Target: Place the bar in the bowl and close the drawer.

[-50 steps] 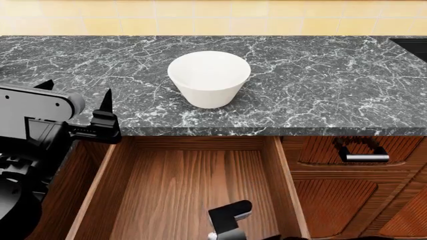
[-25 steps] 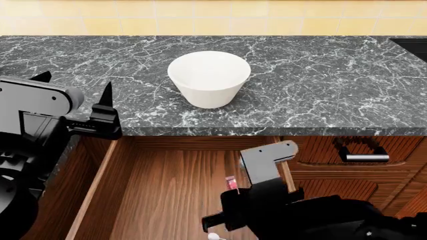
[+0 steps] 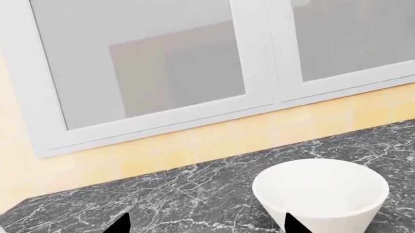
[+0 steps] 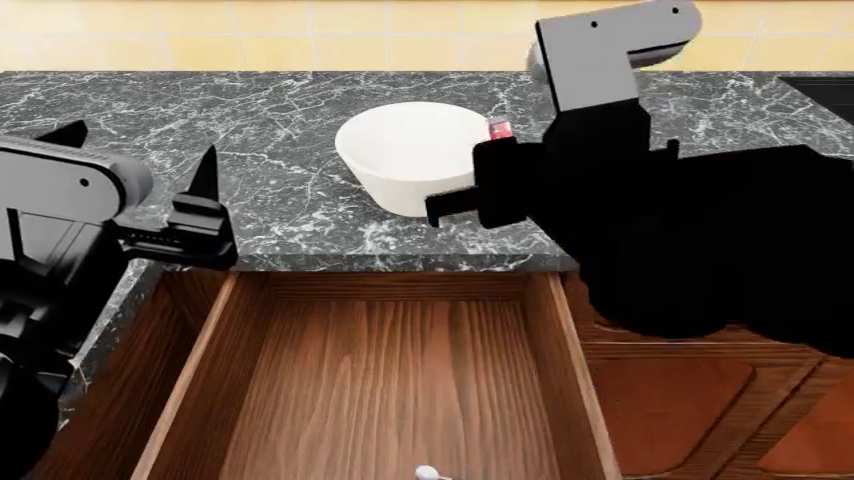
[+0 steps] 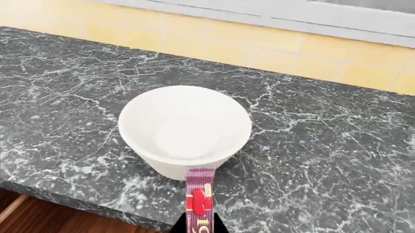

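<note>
Dark veined marble runs across the counter [image 4: 694, 140] under a band of yellow tiles [image 5: 214, 41], and the bar [image 5: 198, 201] hangs over it, pinched upright at its lower end by the right gripper [image 4: 489, 170], which is closed on the dark red wrapper. In the right wrist view the bar stands just short of the bowl's near rim; in the head view its tip shows just beside the rim on the right side, above the counter and not yet over the opening. The bowl [image 4: 418, 155] sits upright and empty near the counter's front edge. Below it the drawer [image 4: 374, 380] is pulled wide open, its wooden floor bare but for a small white thing [image 4: 427, 472] at the near edge.

The step in hand looks like the carry to the bowl. To do it well, the arm should travel a little further until the bar is squarely above the bowl's middle, then lower it before letting go, since so small a block released at the rim could bounce out onto the marble.

The left gripper [image 4: 134, 170] waits beside the drawer's left side with its dark fingertips spread apart and nothing between them. The right arm's black bulk hides the cabinet to the drawer's right, and the right fingers themselves are cut off in the wrist view
</note>
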